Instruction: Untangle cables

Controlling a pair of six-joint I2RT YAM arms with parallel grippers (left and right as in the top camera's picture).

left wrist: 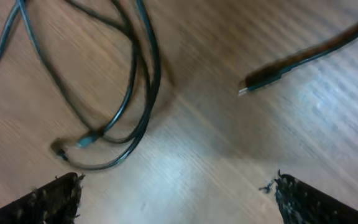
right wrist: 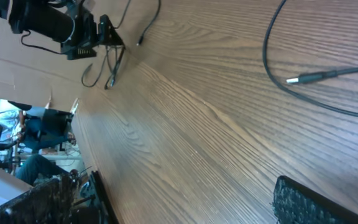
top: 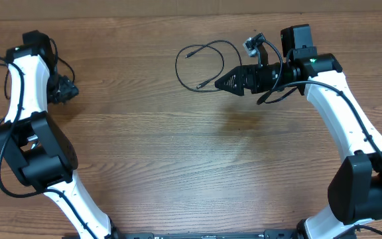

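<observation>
Both pincers were wide open with nothing in them. The right pincer (top: 219, 83) hovered over the surface (top: 197, 159), and a loose cable (right wrist: 303, 79) lay in an open loop just beside its tip, with one plug end in plain sight. The rest of the cables (left wrist: 155, 68) were well away from the right pincer, at the far end of the surface, in a small overlapping heap right under the left pincer (left wrist: 179, 193).

What I'd worry about: the strands in that heap crossed each other closely, so a pinch there could easily catch two at once and drag the whole knot along instead of one cord. Thin cord on flat wood could also just slip out from between the fingers. And if the right pincer swept toward the heap, it might hook the loose loop and tangle that in too.
</observation>
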